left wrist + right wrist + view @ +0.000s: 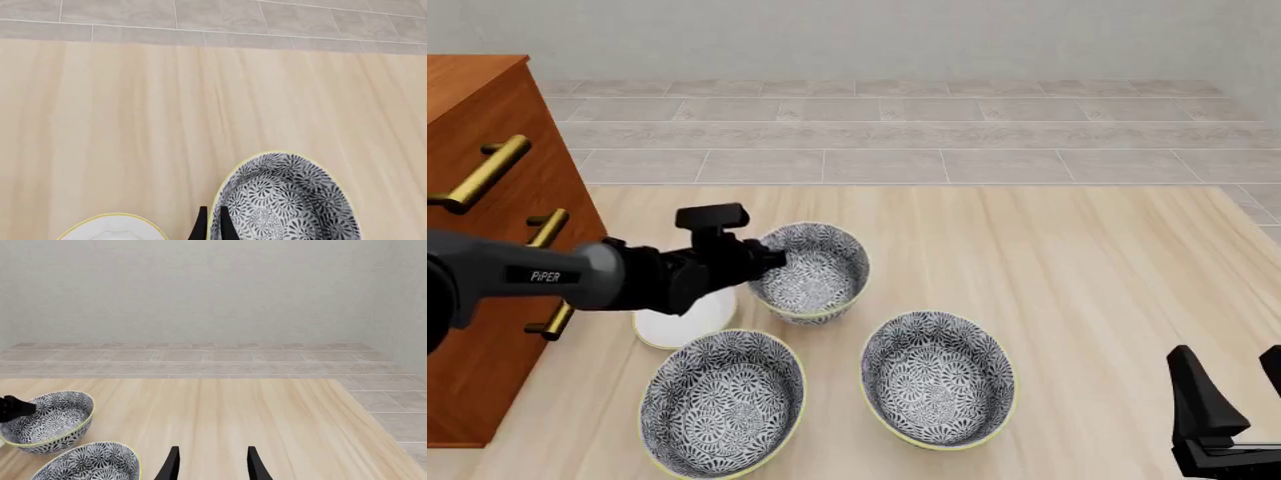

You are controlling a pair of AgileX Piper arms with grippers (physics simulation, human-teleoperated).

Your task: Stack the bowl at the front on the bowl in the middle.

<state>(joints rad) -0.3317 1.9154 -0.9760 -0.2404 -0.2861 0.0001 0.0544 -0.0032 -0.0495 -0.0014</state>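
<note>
My left gripper (769,262) (214,223) is shut on the left rim of the bowl at the back (814,272) (287,200), one finger inside and one outside. That grey-and-white flowered bowl looks slightly tipped and is the farthest of the three bowls in the front view. The bowl in the middle (938,378) (90,462) sits upright to its right and nearer me. My right gripper (1237,395) (213,465) stands open and holds nothing at the near right of the table, apart from all bowls.
A third matching bowl (723,402) sits at the near left. A small white plate (678,325) (113,227) lies under my left arm. A wooden drawer cabinet (487,230) with brass handles stands at the left edge. Grey floor tiles (961,130) lie beyond the table.
</note>
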